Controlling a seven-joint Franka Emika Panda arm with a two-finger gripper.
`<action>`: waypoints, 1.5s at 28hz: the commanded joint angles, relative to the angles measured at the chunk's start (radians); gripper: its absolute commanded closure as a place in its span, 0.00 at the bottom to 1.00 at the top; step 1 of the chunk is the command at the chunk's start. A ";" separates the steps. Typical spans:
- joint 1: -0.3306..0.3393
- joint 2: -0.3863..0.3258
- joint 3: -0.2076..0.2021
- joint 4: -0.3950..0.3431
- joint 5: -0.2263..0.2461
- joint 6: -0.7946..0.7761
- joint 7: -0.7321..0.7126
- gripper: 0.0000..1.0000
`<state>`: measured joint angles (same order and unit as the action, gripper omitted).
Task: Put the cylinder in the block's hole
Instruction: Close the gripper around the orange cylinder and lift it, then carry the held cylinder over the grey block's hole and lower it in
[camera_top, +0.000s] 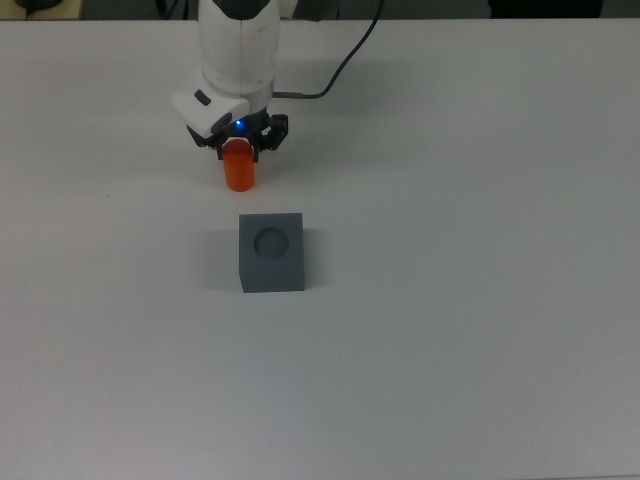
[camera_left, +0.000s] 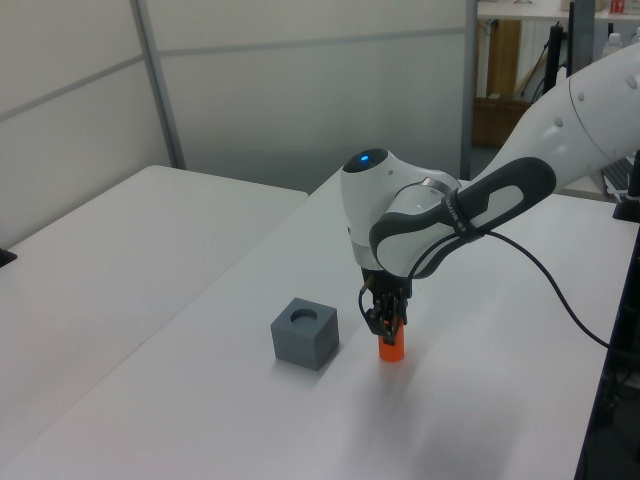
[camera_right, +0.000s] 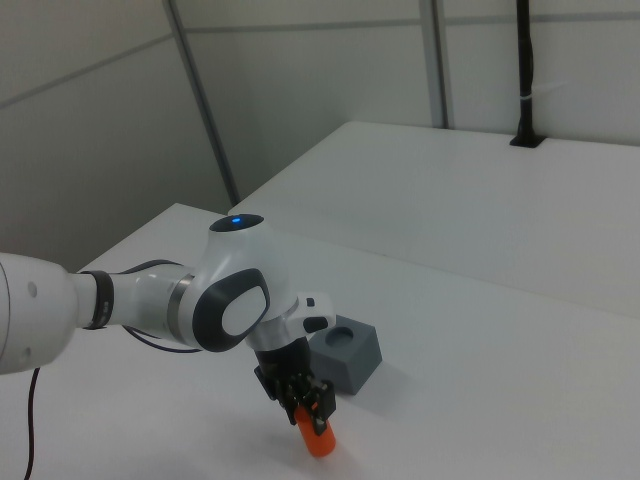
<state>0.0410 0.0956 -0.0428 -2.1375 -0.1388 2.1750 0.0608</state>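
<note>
One cylinder (camera_top: 238, 172) apparently clamped between gripper (camera_top: 238, 146) fingers.

Cylinder (camera_top: 238, 174) top behind hand (camera_top: 238, 143)

plain white table (camera_top: 480, 330) under everything; black cable (camera_top: 345, 65) snaking across it at the back; second white table (camera_left: 90, 250) off to the left view's left; grey wall panels (camera_left: 300, 90) behind

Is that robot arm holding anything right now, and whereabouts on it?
Yes, the tool is closed on the orange cylinder, gripping its upper end.
</note>
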 joint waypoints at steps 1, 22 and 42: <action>-0.003 -0.027 -0.006 0.014 -0.015 -0.007 -0.021 0.98; 0.025 0.058 0.000 0.421 0.091 -0.262 -0.035 0.98; 0.028 0.210 0.009 0.550 0.081 -0.238 -0.027 0.98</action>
<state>0.0655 0.2840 -0.0347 -1.6152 -0.0663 1.9449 0.0437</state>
